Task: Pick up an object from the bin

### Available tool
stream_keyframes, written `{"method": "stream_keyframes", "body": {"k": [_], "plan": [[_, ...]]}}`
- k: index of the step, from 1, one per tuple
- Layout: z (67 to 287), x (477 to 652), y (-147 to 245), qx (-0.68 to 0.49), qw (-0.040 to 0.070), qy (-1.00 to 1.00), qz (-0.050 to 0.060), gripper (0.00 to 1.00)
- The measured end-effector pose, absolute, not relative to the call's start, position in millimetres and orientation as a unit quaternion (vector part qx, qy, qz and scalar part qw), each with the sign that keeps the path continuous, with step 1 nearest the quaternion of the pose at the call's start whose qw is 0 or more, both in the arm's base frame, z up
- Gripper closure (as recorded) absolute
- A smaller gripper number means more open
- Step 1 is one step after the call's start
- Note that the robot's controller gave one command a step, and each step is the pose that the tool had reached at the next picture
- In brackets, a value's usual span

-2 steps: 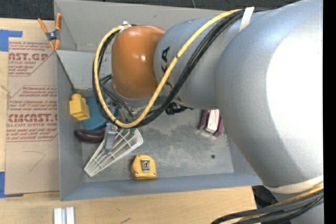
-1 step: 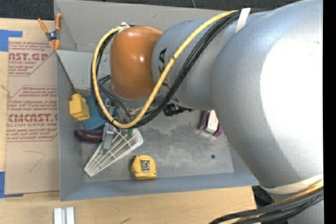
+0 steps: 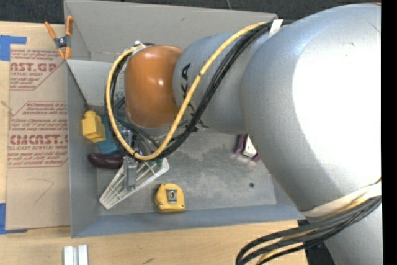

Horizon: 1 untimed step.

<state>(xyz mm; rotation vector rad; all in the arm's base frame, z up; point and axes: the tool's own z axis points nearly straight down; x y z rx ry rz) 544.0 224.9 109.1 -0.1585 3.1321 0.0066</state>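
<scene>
1. The yellow block (image 3: 93, 126) lies at the left of the bin (image 3: 205, 180), against the foot of the sloping left wall. We judge that the slope lets loose things slide down and gather there.
2. Just right of the block lie a teal thing (image 3: 112, 144) and, nearer, a dark maroon thing (image 3: 104, 161). Both are partly hidden, so we cannot name their kind.
3. The translucent white wedge (image 3: 121, 189) lies flat on the near-left floor, its narrow end pointing left. The tool (image 3: 131, 178) stands at the wedge's upper edge, reaching steeply down from above. We cannot tell whether the tool is apart or together, nor whether it grips the wedge. We take this wedge as the likely thing to be picked.
4. The yellow tape measure (image 3: 169, 197) lies just right of the wedge, near the front wall, apart from the tool.
5. The orange wrist cover (image 3: 149, 87) and looped cables (image 3: 186, 102) belong to the arm. The wrist bends downward, presumably to keep the approach clear of neighbouring things.
6. A purple and white thing (image 3: 245, 147) lies well apart at the right.
</scene>
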Motion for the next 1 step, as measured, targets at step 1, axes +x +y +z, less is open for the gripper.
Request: {"method": "stream_keyframes", "body": {"k": [1], "plan": [[83.6, 574.5, 246.6, 0.059, -0.005, 0.998, 0.001, 1.00]]}}
